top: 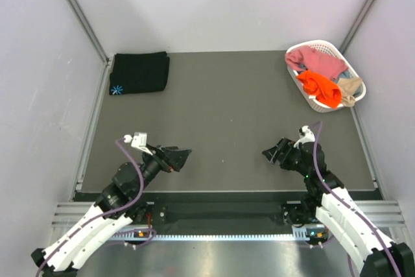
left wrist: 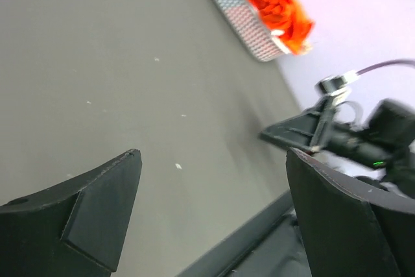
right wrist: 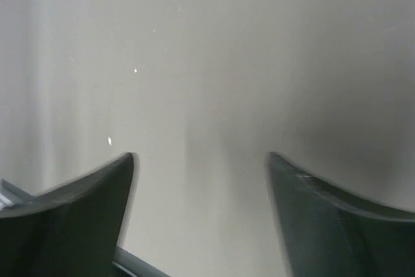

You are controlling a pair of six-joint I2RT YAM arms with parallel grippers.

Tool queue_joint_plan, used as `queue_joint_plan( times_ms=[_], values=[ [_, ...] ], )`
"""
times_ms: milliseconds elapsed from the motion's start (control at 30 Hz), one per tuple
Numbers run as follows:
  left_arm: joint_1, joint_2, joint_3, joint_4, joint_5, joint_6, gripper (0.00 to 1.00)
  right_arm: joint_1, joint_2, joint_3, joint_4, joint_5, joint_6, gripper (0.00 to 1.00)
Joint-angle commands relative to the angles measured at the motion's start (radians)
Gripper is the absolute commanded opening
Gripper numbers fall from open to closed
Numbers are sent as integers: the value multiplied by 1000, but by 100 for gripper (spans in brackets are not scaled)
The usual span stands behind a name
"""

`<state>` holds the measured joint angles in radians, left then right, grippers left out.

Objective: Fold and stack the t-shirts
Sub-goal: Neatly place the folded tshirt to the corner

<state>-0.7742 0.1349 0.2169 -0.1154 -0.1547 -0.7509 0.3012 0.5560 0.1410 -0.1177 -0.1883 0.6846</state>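
— Watching the black shirt [top: 139, 72], I'd call that one done. It lies folded flat in the far left corner of the table [top: 227, 108], with its blue star mark [top: 117, 89] at the near edge. What worries you?

— The rest. The pink shirt [top: 318, 61], orange shirt, beige shirt and blue shirt lie bunched in the basket [top: 322, 44] at the far right, overlapping each other. A pinch at one may well lift a second along with it.

— Or the basket itself?

— That too. It looks light, and it sits near the table's right edge. If cloth catches on the weave, a pull could drag it or tip it.

— And the grippers?

— Both stand wide apart and hold nothing. The left gripper [top: 183, 155] and right gripper [top: 267, 154] hang over bare table near the front, the right one lower. They face each other, well apart from every shirt.

— So it's a long reach either way.

— Yes, and the stacking is a risk as well. The black shirt lies close to the left rail [top: 93, 128], so there's little room on that side. Another shirt dropped off-centre, or a finger brushing the cloth, could undo the fold.

— Count them for me.

— Five shirts that I can see: one black, one pink, one orange, one beige, one blue. Whether more hide under those four, I can't tell. One basket, one star mark, two grippers.
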Motion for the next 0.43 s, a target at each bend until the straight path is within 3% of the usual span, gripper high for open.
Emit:
queue_joint_plan(
  times_ms=[0,67,333,400],
  values=[
    [-4,-119,-39,-76,36,-108,96,7,-82,-64,136,33,92,89],
    [-4,-69,-27,-78,104,-96,95,7,-125,-122,150,20,122,100],
    [-4,-118,-112,14,150,-143,96,7,-252,-216,177,-63,158,100],
    [-4,-116,-152,98,242,-162,96,7,-277,-224,236,-144,174,100]
  ],
)
